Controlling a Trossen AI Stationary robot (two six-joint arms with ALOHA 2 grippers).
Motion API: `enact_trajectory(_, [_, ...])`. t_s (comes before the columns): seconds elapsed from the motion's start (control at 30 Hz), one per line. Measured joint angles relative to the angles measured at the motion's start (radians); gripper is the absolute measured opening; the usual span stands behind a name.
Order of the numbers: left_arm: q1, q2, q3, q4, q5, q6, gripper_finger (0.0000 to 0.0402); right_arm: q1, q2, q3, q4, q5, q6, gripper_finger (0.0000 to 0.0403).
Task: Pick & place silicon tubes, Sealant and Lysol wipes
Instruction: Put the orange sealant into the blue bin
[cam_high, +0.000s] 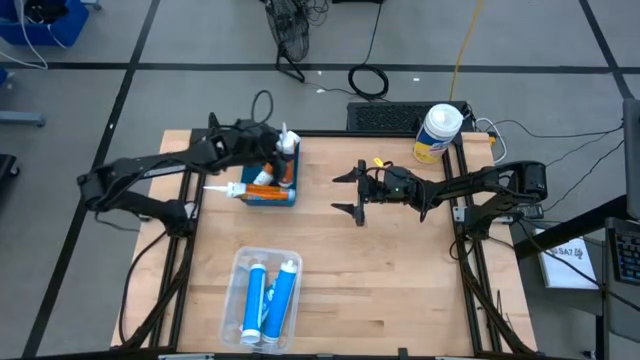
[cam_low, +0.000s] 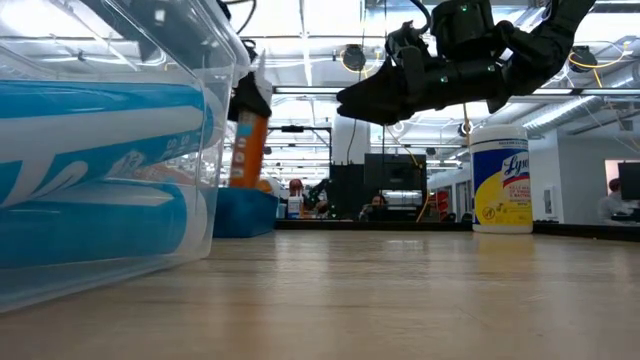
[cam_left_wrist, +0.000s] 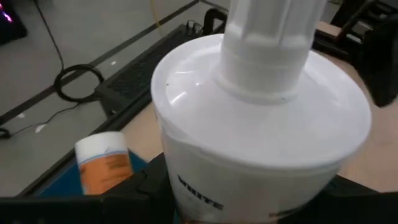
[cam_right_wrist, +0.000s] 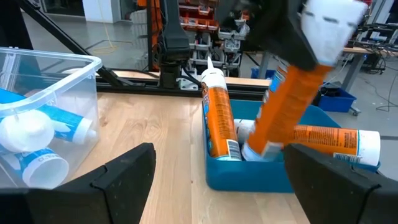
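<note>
The left end effector (cam_high: 285, 150) reaches over the blue bin (cam_high: 270, 194) near the desk's (cam_high: 400, 290) far-left edge, pinching an orange tube (cam_right_wrist: 283, 109) lifted at a tilt. The right end effector (cam_high: 360, 193) hovers mid-desk, fingers spread, empty. The Lysol wipes (cam_high: 438, 133) stand at the far-right corner. The low and right wrist views show the workshop behind.

Bright, even ceiling light; the clear bin (cam_low: 110, 150) looms blurred up close, the white cap (cam_left_wrist: 261, 118) glares.
</note>
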Motion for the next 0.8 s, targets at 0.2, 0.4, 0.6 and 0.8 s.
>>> enact_trajectory(0.2, [0.017, 0.077, 0.000, 0.056, -0.078, -0.004, 0.0207, 0.000, 0.000, 0.000, -0.015, 0.000, 0.000, 0.0329])
enact_trajectory(0.4, [0.007, 0.063, 0.000, 0.050, -0.233, -0.002, 0.0207, 0.000, 0.000, 0.000, -0.028, 0.000, -0.001, 0.0329])
enact_trajectory(0.6, [-0.010, 0.059, 0.000, 0.040, -0.305, -0.011, 0.0207, -0.003, 0.000, 0.000, -0.040, 0.000, -0.003, 0.0329])
enact_trajectory(0.8, [0.005, 0.049, 0.001, 0.041, -0.063, -0.086, 0.0207, -0.012, 0.000, 0.000, -0.042, 0.000, 0.004, 0.0329])
